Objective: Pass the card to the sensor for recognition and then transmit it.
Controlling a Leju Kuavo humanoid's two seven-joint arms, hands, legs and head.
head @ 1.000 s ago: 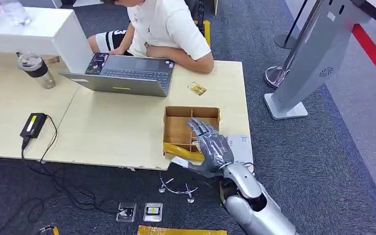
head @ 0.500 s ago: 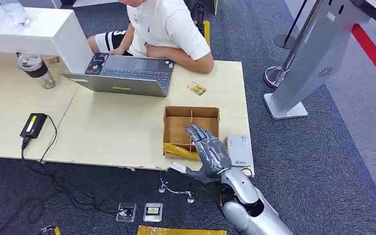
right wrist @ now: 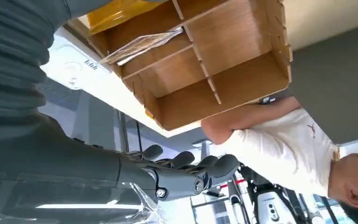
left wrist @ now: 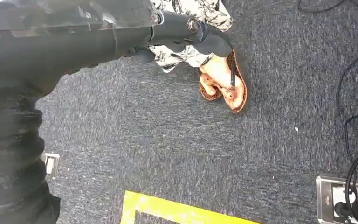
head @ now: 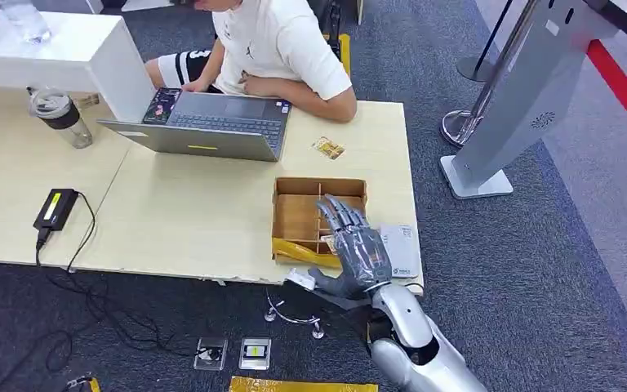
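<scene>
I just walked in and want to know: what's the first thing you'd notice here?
The silver right robot hand hovers with fingers spread above a wooden divided box near the table's front right corner. One compartment holds a card in a clear sleeve. Across the table, a person in a white shirt sits at an open laptop.

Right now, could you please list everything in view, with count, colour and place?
table: one, pale wood, centre
wooden tray: one, brown, divided, near the table's right front corner
card: one, in a tray compartment
card reader: one, white, right of the tray
small card: one, yellowish, behind the tray
laptop: one, grey, before the person
person: one, white shirt, seated behind the table
tumbler: one, clear, far left
power adapter: one, black, left edge
kiosk stand: one, grey, on the right floor
right hand: silver-grey, fingers apart, over the tray
left hand: dark, above carpet
</scene>
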